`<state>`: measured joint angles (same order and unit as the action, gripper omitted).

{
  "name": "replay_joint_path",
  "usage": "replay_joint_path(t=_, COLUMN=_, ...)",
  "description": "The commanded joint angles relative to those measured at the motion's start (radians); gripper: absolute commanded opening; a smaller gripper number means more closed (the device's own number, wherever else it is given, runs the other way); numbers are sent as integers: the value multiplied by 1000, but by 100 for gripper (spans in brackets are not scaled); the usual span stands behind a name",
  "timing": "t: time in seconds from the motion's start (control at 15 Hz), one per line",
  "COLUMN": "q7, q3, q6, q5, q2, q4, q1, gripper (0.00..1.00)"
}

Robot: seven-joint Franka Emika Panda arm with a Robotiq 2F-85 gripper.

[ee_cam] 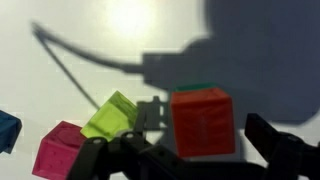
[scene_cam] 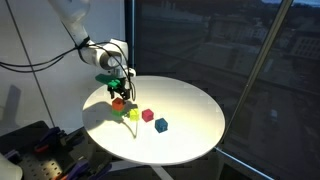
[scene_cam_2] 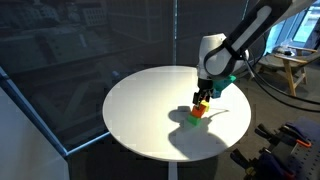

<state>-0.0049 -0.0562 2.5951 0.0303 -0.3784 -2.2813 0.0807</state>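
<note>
My gripper [scene_cam: 118, 90] [scene_cam_2: 204, 96] hangs open just above a red cube [scene_cam: 118, 102] [scene_cam_2: 201, 109] on the round white table [scene_cam: 190, 100] [scene_cam_2: 140, 100]. In the wrist view the red cube [ee_cam: 203, 122] sits between my two dark fingers [ee_cam: 275, 142], with a gap on each side, and the gripper [ee_cam: 190, 150] holds nothing. A thin green edge [ee_cam: 195, 88] shows along the cube's far side. A yellow-green cube [ee_cam: 112, 117] [scene_cam: 133, 113] lies close beside it.
A magenta cube [ee_cam: 60, 150] [scene_cam: 147, 115] and a blue cube [ee_cam: 8, 130] [scene_cam: 161, 124] lie in a row beyond the yellow-green one. Dark glass walls stand behind the table. A cable's shadow [ee_cam: 80, 60] crosses the tabletop.
</note>
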Motion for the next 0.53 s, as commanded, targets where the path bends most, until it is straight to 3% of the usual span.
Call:
replay_joint_path(t=0.0, q7=5, q3=1, q6=-21, q5=-21, q2=-29, q4=41, q1=3, gripper=100)
replay_joint_path(t=0.47, q7=8, q3=3, q6=-22, q5=-23, q2=-63, q4=63, q1=9, gripper=100)
